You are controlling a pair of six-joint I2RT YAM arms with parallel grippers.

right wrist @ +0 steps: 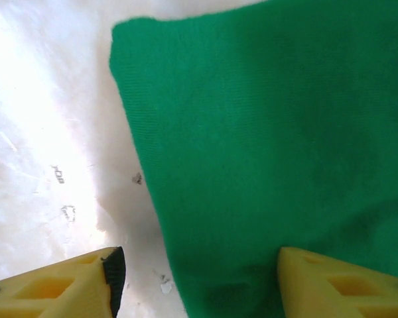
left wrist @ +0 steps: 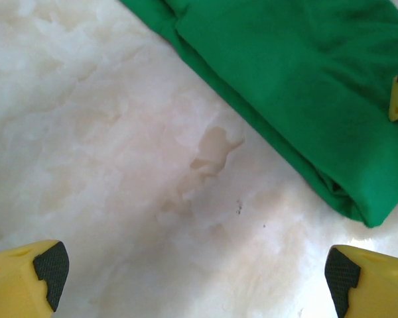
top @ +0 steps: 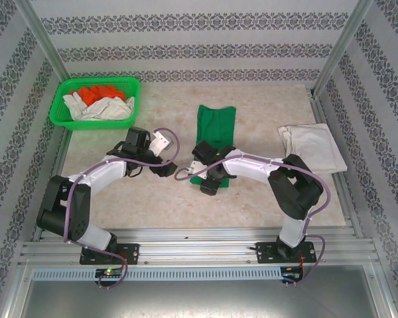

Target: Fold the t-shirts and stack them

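A dark green t-shirt, folded into a long strip, lies mid-table. My right gripper sits at its near end. In the right wrist view the right gripper is open and straddles the shirt's left edge, one finger on bare table and the other over the cloth. My left gripper is just left of the shirt. Its jaws stand wide open over bare table, with the green shirt ahead and to the right. A folded off-white t-shirt lies at the right.
A bright green mesh basket at the back left holds an orange t-shirt and an off-white t-shirt. Metal frame posts and patterned walls enclose the table. A rail runs along the near edge.
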